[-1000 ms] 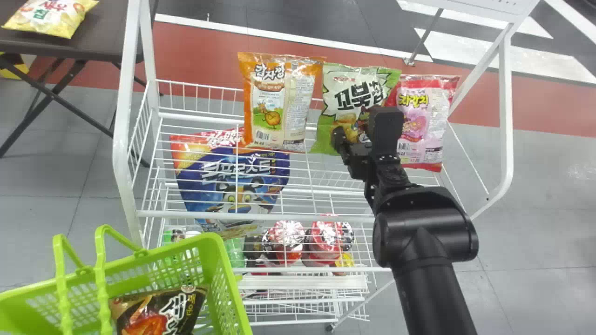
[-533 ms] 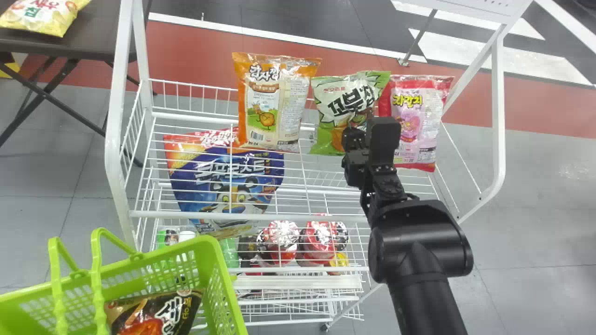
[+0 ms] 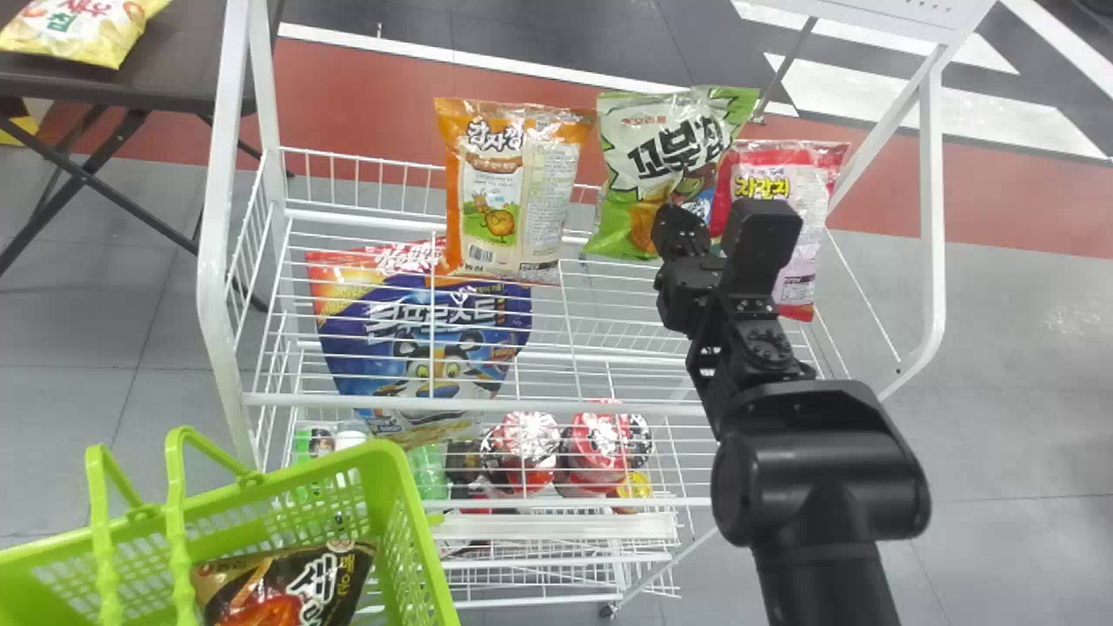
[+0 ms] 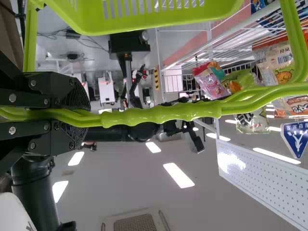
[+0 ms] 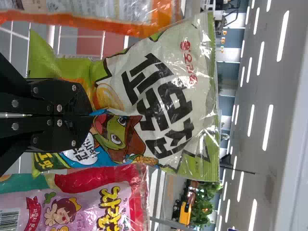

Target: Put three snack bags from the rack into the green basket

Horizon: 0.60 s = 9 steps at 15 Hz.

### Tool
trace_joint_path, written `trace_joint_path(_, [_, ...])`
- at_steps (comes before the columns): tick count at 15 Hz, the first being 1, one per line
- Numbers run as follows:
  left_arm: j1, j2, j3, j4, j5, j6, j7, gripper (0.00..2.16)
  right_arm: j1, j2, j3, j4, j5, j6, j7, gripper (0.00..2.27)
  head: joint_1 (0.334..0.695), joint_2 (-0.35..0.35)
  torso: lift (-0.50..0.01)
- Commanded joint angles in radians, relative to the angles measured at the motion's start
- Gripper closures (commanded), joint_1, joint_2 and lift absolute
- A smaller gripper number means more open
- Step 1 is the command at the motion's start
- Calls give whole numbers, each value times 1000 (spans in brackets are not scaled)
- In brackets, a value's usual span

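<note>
My right gripper (image 3: pixel 683 233) is at the lower part of the green snack bag (image 3: pixel 648 165), above the rack's top basket. In the right wrist view, my right gripper (image 5: pixel 91 115) has its fingers together, pinching the front of the green snack bag (image 5: pixel 159 96). An orange bag (image 3: pixel 496 191) stands left of it and a pink bag (image 3: pixel 804 196) to its right, partly behind the arm. The green basket (image 3: pixel 409 522) at the lower left holds a dark snack bag (image 3: pixel 283 591). My left gripper (image 4: pixel 89 114) is closed around the basket's handles (image 4: pixel 163 111).
The white wire rack (image 3: pixel 469 404) has a front rail below the bags and posts at both sides. A blue bag (image 3: pixel 426 348) is in the rack at the left, with cup-shaped packages (image 3: pixel 596 448) lower down. A dark table (image 3: pixel 174 69) stands at the far left, bearing a yellow bag (image 3: pixel 78 30).
The green bag first tilted and shifted slightly, then rose and moved right along with my right gripper, now overlapping the pink bag's edge. The head view shifted a little early on.
</note>
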Motion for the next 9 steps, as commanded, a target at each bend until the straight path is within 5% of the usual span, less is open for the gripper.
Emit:
trace_joint_path(1, [-1,0,0,-1,0,0,-10,2148,98,3,28,-177,-46,61,-2,2256,695,-281,0])
trace_joint_path(5, [-3,0,0,2,0,0,-10,2148,296,7,89,-479,-132,248,-3,2256,695,-219,0])
trace_joint_path(9, [-6,-2,0,-1,0,0,-10,2148,477,-16,198,-590,-206,208,25,2256,695,-136,0])
